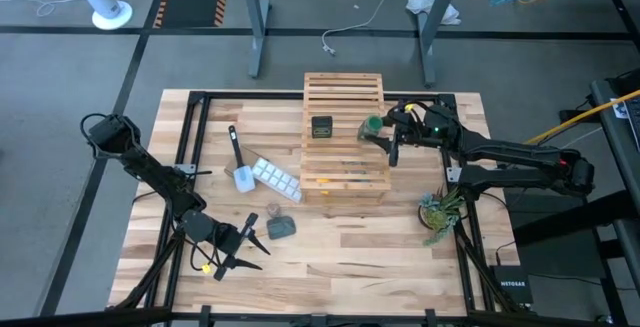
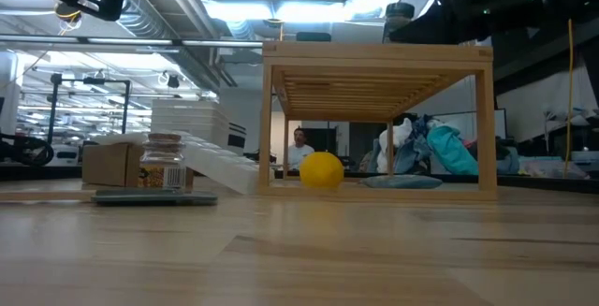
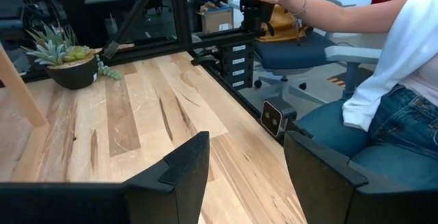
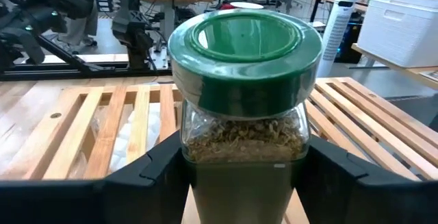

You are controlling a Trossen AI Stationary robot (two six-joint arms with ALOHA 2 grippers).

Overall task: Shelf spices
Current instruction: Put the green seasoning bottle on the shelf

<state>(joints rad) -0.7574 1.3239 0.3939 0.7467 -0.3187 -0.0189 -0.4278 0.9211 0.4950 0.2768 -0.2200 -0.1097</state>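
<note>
The butcher-block table (image 1: 330,257) is being used as the work surface, and the slatted wooden shelf (image 1: 345,137) is standing at its far middle. The right gripper (image 4: 239,176) is being held over the shelf's right side, its two fingers closed around the glass body of the green-lidded jar (image 4: 244,94) just below the lid; the jar is being kept upright above the slats, and whether its base is touching them cannot be told. The dark black-topped jar (image 1: 322,127) is already sitting on the shelf's top, near the green one. The small clear jar (image 2: 162,163) with brownish contents is still lying off the shelf, down on the table beside the white ice-cube tray (image 1: 273,176). The left gripper (image 3: 246,176) is being held idle near the table's front left, its fingers parted on nothing.

The green-lidded jar is being judged rigid, light and smooth-sided, so slipping is the likely risk; glass is breakable if dropped on wood. The squarish body under the lid is being taken as the soundest place to hold.
</note>
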